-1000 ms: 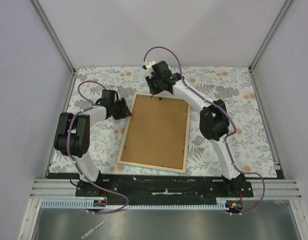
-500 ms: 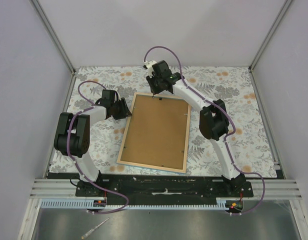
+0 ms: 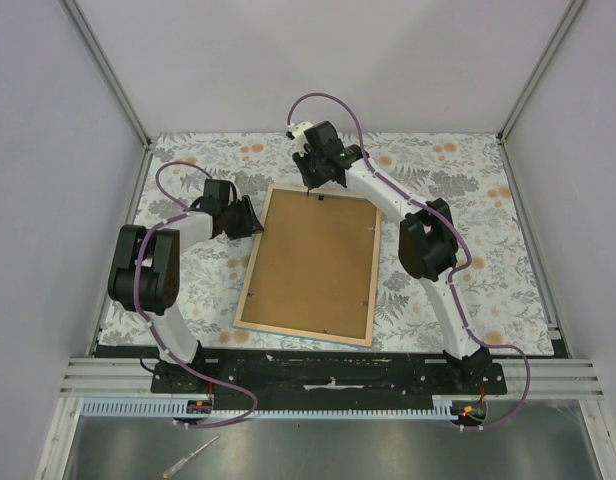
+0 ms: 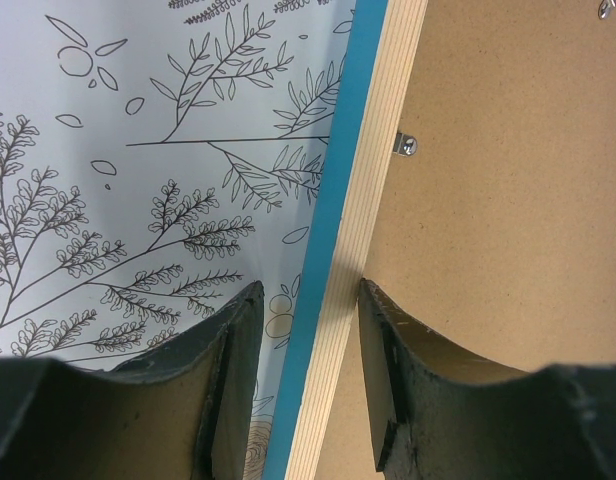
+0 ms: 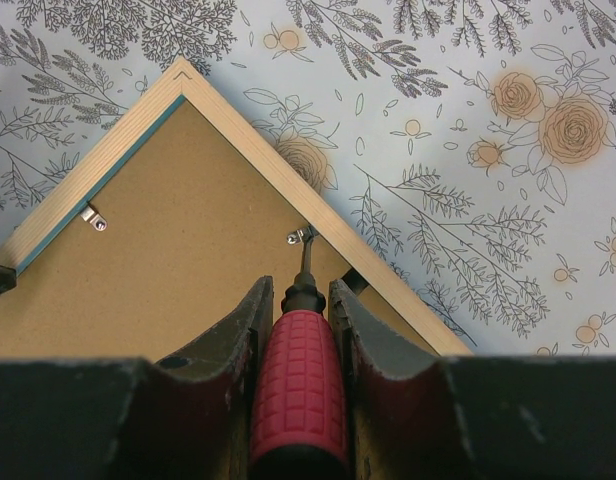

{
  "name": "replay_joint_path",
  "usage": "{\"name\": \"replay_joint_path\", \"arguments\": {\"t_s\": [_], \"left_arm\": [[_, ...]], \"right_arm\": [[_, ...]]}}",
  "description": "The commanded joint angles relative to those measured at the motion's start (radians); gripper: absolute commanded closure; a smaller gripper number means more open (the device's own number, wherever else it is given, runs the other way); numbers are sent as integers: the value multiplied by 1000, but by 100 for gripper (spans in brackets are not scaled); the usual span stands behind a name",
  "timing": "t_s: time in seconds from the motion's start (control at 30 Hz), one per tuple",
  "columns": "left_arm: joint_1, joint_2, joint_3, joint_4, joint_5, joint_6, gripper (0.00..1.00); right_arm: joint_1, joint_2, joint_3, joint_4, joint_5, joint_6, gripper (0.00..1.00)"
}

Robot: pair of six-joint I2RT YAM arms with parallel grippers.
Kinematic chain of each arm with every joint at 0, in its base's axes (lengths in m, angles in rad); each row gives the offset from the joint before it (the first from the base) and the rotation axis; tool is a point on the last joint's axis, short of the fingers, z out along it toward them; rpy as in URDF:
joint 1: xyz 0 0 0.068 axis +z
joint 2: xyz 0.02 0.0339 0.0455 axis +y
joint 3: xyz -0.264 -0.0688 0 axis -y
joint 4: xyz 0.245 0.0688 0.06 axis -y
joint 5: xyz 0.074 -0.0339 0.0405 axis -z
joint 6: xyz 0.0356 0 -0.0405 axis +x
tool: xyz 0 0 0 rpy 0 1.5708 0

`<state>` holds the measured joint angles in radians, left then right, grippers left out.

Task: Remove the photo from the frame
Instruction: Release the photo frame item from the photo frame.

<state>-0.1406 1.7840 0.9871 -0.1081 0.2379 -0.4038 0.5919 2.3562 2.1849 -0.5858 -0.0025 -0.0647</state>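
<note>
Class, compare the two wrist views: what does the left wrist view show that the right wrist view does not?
Left wrist only: the left hand straddling a side rail of the frame. Right wrist only: the right hand gripping a red-handled screwdriver, tip at a metal clip near a frame corner. Both: the frame's pale wood back, the brown board back of the photo, the floral cover.
</note>
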Motion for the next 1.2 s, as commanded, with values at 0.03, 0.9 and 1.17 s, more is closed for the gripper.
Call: {"name": "replay_joint_path", "arguments": {"t_s": [0.03,0.9,1.17], "left_arm": [[15,2,-28,-38,-35,-20,51],[18,-6,-33,-38,-38,-23,51],[18,-1,-33,-36,-37,-24,51]], "right_arm": [[2,-6,29,-19,6,-43,100],[5,-28,108,-66,-140,-66,100],[14,1,118,-32,-73,-83,100]]}}
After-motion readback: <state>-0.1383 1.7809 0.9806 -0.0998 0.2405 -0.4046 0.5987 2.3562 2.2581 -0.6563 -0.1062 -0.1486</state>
